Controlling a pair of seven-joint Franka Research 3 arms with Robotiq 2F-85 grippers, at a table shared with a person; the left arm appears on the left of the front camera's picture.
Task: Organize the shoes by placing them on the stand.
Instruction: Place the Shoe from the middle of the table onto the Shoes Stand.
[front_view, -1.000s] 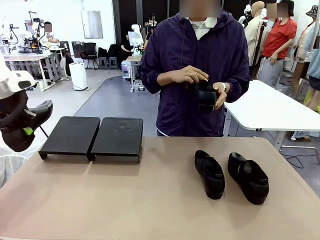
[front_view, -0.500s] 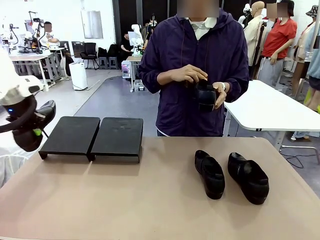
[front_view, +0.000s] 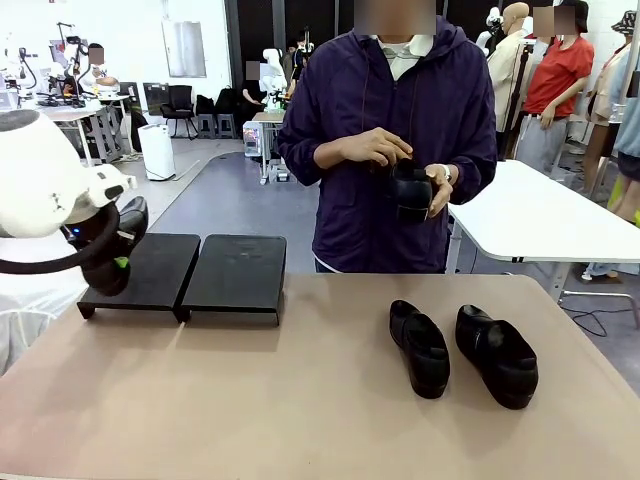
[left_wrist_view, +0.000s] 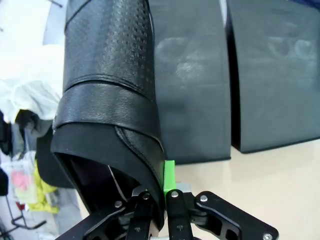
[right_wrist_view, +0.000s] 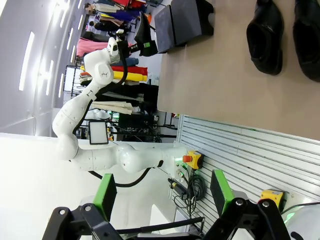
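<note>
My left gripper (front_view: 118, 262) is shut on the heel rim of a black shoe (front_view: 131, 216) and holds it just above the left panel of the black stand (front_view: 150, 275). In the left wrist view the shoe (left_wrist_view: 110, 75) hangs toe-away over that stand (left_wrist_view: 192, 75), its rim pinched between the green-padded fingers (left_wrist_view: 169, 176). Two more shoes (front_view: 420, 347) (front_view: 497, 353) lie side by side on the table at the right. The person across the table holds another shoe (front_view: 410, 190) in both hands. My right gripper (right_wrist_view: 162, 195) is open and empty, off the table's edge.
The stand's right panel (front_view: 237, 272) is bare. A wide stretch of tan table (front_view: 280, 400) lies between the stand and the two shoes. The right wrist view shows the stand (right_wrist_view: 182, 20) and both table shoes (right_wrist_view: 265, 35) from afar.
My left arm has swung to the right with the shoe, from beyond the table's left edge to over the stand's left panel. The person and the table shoes have not moved.
</note>
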